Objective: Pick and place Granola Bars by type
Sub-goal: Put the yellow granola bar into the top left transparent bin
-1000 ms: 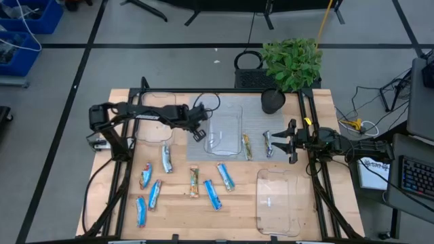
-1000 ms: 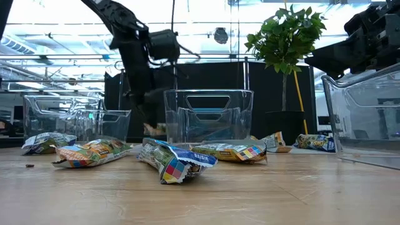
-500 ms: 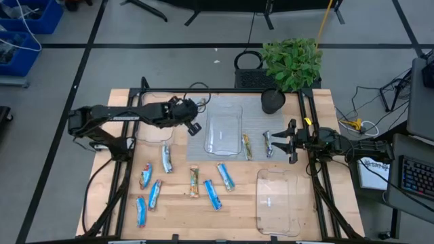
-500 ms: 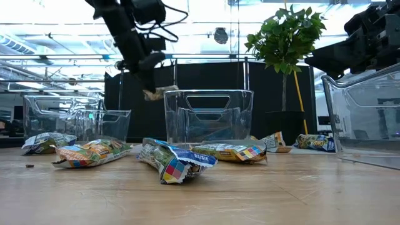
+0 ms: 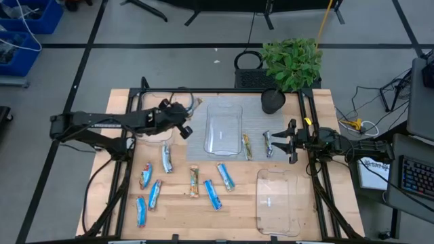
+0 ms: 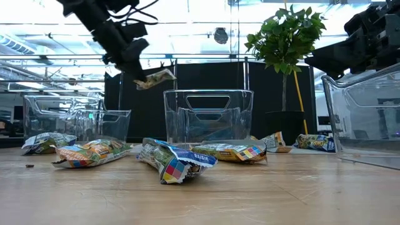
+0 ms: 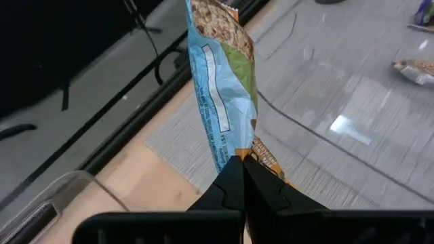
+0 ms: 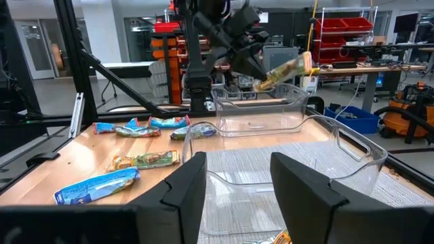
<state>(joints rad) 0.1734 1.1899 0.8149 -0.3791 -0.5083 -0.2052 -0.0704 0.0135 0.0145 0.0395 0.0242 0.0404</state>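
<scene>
My left gripper [image 6: 139, 67] is shut on one granola bar [image 6: 155, 77] in a light blue and green wrapper and holds it in the air, above and left of the middle clear tray [image 5: 224, 110]. In the high view that gripper [image 5: 183, 129] hangs between the far-left tray [image 5: 145, 139] and the middle one. Several blue bars [image 5: 154, 193], a silver one [image 5: 167, 159] and a tan one [image 5: 194, 181] lie flat on the near half of the table. My right gripper [image 5: 290, 142] waits open at the right, a silver bar [image 5: 268, 144] on the table in front of it. My left gripper pinches the bar by one end of its wrapper [image 7: 239, 150] between its two shut fingers. The fingers come from the table's left, slanting down. The bar [image 7: 220, 88] sticks out beyond the fingertips, close to level, lifted clear of table and trays.
A third clear tray [image 5: 277, 203] stands at the near right. A tan bar [image 5: 247, 146] lies beside the middle tray's right wall. A potted plant [image 5: 291, 64] stands at the far edge. Bare wood lies along the near edge.
My left gripper has risen and drawn back toward the table's left, tipping up nearer to level. The bar, first low beside the middle tray, has gone up with it and hangs clear above the tray rims.
</scene>
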